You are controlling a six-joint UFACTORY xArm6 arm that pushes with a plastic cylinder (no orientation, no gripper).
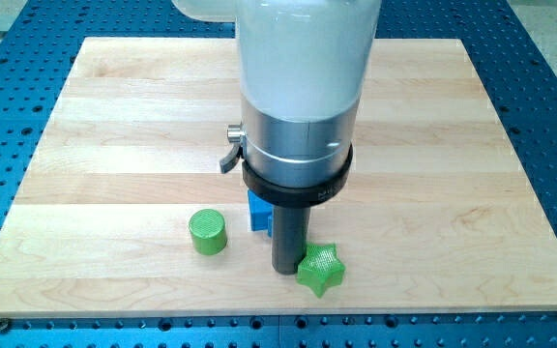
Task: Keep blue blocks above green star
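- My tip [286, 271] is the bottom end of a straight dark rod. It has no jaws or fingers, so nothing opens or closes and it holds nothing. It rests low on the wooden board [114, 116], near the view's bottom edge.
- The rod stands upright. It hangs from a black ring, a silver collar and a wide white arm body [303, 58] that comes down from the view's top and hides the middle of the board behind it.
- Nearest to the view's bottom is the green star [320, 269], just to the view's right of my tip. It touches the rod or very nearly does; I cannot tell which. It lies flat, its points spread all round, with no clear long axis.
- To the view's left of my tip, a little apart, stands the green cylinder [207, 232], upright with its round face up.
- Just above my tip and slightly left is the blue block [259, 212], tucked against the rod and partly hidden by it. Its shape cannot be made out, nor which way it points.
- Count: two green blocks and one blue piece in sight; whether more blue hides behind the arm I cannot tell.
- The blue block sits higher in the view than the green star.
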